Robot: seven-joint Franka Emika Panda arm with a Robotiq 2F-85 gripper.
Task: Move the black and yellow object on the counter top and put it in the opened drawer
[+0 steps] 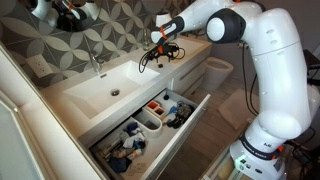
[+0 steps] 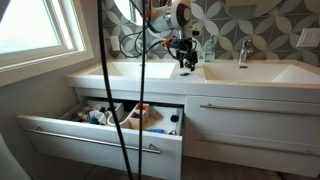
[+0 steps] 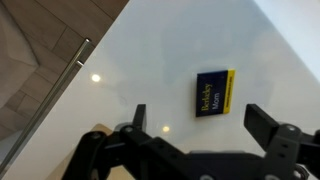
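Note:
In the wrist view a small flat dark and yellow object [image 3: 214,93] with yellow lettering lies on the glossy white counter top [image 3: 150,60]. My gripper [image 3: 195,112] is open and empty, hovering above the counter with the object just beyond and between its fingertips. In both exterior views the gripper [image 1: 162,44] [image 2: 187,60] hangs over the counter top [image 1: 195,50] [image 2: 120,72] beside the basin, with black cords dangling around it. The object itself is too small to make out there. The opened drawer [image 1: 172,140] [image 2: 100,140] stands pulled out below the counter, with white divider bins inside.
A chrome tap [image 1: 97,62] [image 2: 243,52] stands behind the basin [image 1: 105,90]. The drawer holds several small items in its bins. A black cable [image 2: 140,110] hangs down in front of the drawer. Closed cabinet fronts [image 2: 250,120] sit beside it.

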